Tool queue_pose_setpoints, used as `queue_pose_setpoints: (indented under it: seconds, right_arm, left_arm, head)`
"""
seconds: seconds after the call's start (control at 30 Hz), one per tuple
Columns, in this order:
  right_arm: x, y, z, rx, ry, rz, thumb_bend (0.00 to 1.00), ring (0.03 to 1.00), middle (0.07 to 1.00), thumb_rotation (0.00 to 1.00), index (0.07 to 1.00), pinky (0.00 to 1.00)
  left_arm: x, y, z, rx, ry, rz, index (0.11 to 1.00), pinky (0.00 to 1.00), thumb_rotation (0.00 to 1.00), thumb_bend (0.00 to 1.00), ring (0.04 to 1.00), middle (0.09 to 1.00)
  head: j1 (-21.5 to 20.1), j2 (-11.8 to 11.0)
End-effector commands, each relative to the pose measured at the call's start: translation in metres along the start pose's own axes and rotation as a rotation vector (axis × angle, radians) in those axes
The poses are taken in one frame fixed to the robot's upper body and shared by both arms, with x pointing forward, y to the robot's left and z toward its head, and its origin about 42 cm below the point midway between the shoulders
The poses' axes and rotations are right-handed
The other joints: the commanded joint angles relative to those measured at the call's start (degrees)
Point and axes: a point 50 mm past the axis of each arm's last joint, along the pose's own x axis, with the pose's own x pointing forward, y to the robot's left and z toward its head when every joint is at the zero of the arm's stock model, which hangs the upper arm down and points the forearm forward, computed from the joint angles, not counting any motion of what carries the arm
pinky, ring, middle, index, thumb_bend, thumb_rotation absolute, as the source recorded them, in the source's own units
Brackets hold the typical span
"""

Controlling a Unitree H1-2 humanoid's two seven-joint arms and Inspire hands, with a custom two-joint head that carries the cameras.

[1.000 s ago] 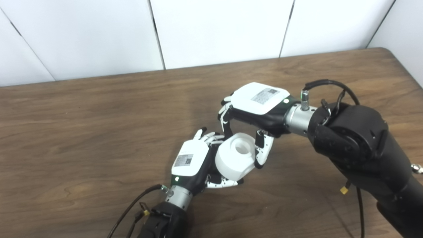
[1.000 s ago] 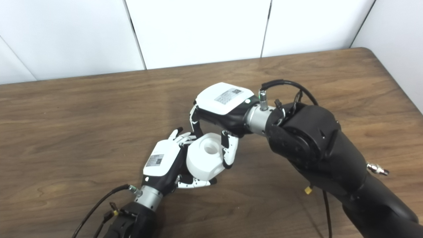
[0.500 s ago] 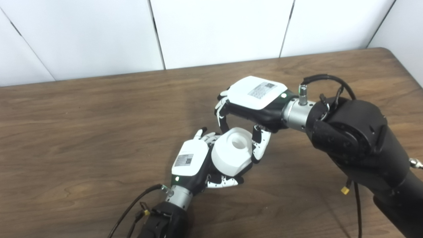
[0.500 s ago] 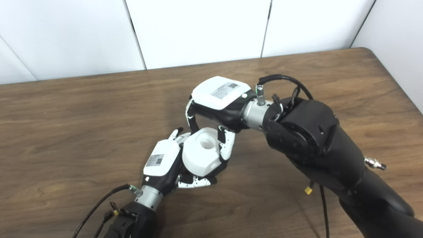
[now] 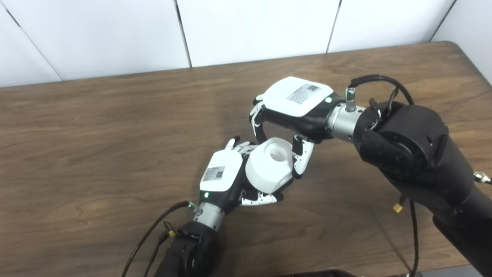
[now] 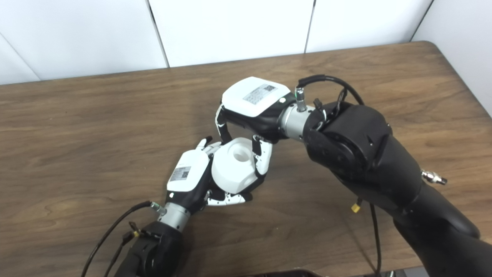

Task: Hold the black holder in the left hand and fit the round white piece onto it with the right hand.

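My right hand [image 5: 286,115] is curled down over the round white piece [image 5: 269,165]; its fingers [image 5: 258,124] hook around the far left rim and its thumb [image 5: 301,159] presses the near right side, so the piece is pinched between them, the grasp only as wide as the piece itself; the palm hangs above it, back plate with its label facing up, wrist running off to the right into the bulky black forearm [image 5: 407,154]. My left hand [image 5: 226,181] comes up from the bottom edge, back plate tilted up and to the left; its fingers [image 5: 240,147] wrap partway closed around the left side of the white piece and its thumb [image 5: 259,199] lies under the near edge; whatever it grips is tucked beneath the piece; I see only a dark sliver [image 6: 256,184] under the lower right rim, which I take for the black holder, and I cannot tell how well the two are seated. The white piece sits between both hands, tilted, its round recess [image 5: 277,154] facing up and a little toward me, held just above the wooden table [image 5: 96,127]; a black cable [image 5: 153,238] trails from my left wrist.
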Motion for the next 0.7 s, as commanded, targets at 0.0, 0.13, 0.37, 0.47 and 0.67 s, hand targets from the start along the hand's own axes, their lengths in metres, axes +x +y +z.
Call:
queue_pose_setpoints:
  seconds: [0.0, 0.13, 0.37, 0.47, 0.67]
  right_arm:
    - [0.000, -0.002, 0.000, 0.005, 0.008, 0.087, 0.52, 0.909, 0.805, 0.14, 0.481, 0.92]
    - [0.000, 0.002, 0.002, 0.004, 0.007, 0.092, 0.52, 0.916, 0.808, 0.14, 0.481, 0.92]
    - [0.002, 0.007, 0.004, 0.014, 0.016, 0.099, 0.52, 0.919, 0.798, 0.14, 0.480, 0.93]
    - [0.003, 0.009, 0.004, 0.014, 0.018, 0.104, 0.52, 0.921, 0.785, 0.14, 0.480, 0.93]
    - [0.003, 0.008, 0.004, 0.012, 0.017, 0.104, 0.52, 0.916, 0.777, 0.14, 0.479, 0.94]
  left_arm:
    - [0.002, 0.006, 0.005, 0.009, -0.013, 0.015, 0.487, 0.99, 0.05, 0.51, 0.870, 0.793]
    - [0.001, 0.007, 0.005, 0.011, -0.014, 0.015, 0.487, 0.98, 0.05, 0.51, 0.867, 0.791]
    - [0.001, 0.007, 0.006, 0.016, -0.015, 0.013, 0.487, 0.98, 0.06, 0.51, 0.863, 0.790]
    - [0.001, 0.008, 0.006, 0.010, -0.015, 0.015, 0.487, 0.98, 0.06, 0.51, 0.864, 0.790]
    - [0.002, 0.008, 0.005, 0.013, -0.018, 0.016, 0.487, 0.98, 0.06, 0.51, 0.862, 0.788]
  head:
    - [0.0, 0.1]
    - [-0.1, 0.2]
    - [-0.1, 0.3]
    - [-0.4, 0.5]
    - [-0.4, 0.5]
